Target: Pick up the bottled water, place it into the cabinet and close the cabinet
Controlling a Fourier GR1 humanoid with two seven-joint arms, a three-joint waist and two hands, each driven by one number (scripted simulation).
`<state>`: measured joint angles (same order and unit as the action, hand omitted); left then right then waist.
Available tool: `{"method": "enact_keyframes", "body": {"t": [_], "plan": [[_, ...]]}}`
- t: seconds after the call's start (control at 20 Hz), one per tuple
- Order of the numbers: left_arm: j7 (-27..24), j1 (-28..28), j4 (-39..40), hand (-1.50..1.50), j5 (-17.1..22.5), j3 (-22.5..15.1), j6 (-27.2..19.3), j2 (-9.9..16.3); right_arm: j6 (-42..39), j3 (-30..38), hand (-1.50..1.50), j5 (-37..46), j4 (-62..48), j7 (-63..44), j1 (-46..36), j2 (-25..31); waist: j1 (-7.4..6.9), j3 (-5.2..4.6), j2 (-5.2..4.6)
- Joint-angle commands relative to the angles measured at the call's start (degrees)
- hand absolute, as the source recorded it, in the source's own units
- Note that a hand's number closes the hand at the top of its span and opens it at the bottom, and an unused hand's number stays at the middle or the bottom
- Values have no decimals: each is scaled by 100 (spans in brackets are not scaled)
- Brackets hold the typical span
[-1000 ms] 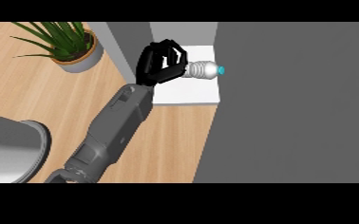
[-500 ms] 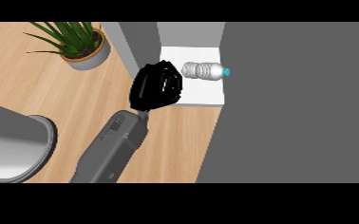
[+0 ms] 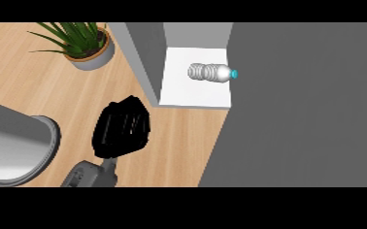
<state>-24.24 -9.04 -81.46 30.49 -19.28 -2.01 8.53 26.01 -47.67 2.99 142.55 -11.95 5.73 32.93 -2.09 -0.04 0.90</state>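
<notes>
Now only one hand (image 3: 123, 130) shows in the head view, black, on a grey forearm (image 3: 91, 175) that comes up from the lower edge left of centre. Which of the robot's two hands it is cannot be told from this view. It hangs over the wooden counter (image 3: 50, 92), back of the hand toward the camera, its fingers lying close together and pointing up and slightly right. How far they are curled cannot be told from this angle; nothing is seen in them.

The bottled water (image 3: 211, 72) lies on its side on the white floor of the cabinet (image 3: 192, 93), blue cap pointing right, next to the grey cabinet door (image 3: 297, 106) that fills the right of the view. The bottle is well apart from the hand, up and to the right of it.

A potted plant (image 3: 82, 43) stands on the counter at the upper left. A grey rounded vessel (image 3: 25, 148) sits at the left edge, near the forearm.
</notes>
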Motion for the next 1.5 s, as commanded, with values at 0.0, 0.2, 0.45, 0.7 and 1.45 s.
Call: {"method": "enact_keyframes", "body": {"t": [0.0, 0.2, 0.45, 0.7, 1.45], "plan": [[25, 1154, -1092, 150, 105, -64, 151, 481, -325, -545, 150, 75, 667, -518, -253, -14, -51, -8, -2], [171, 1766, -2005, 150, 253, 76, 158, 838, -405, -712, 150, -4, 681, -814, -586, -317, -7, -9, -19], [-195, 2965, -2822, 150, 129, 38, 324, 1157, -331, -579, 150, 73, 423, -1405, -1226, -784, -39, -17, -26], [-193, 3201, -2918, 150, 542, 641, 643, 1466, -130, -524, 150, 520, -234, -1999, -2235, -1740, 68, -19, -50], [-155, 4591, -3677, 150, 1398, 1897, 1551, 1936, -566, 2156, 150, -610, -3127, -2466, -4918, -3283, 51, 3, -104]]}}
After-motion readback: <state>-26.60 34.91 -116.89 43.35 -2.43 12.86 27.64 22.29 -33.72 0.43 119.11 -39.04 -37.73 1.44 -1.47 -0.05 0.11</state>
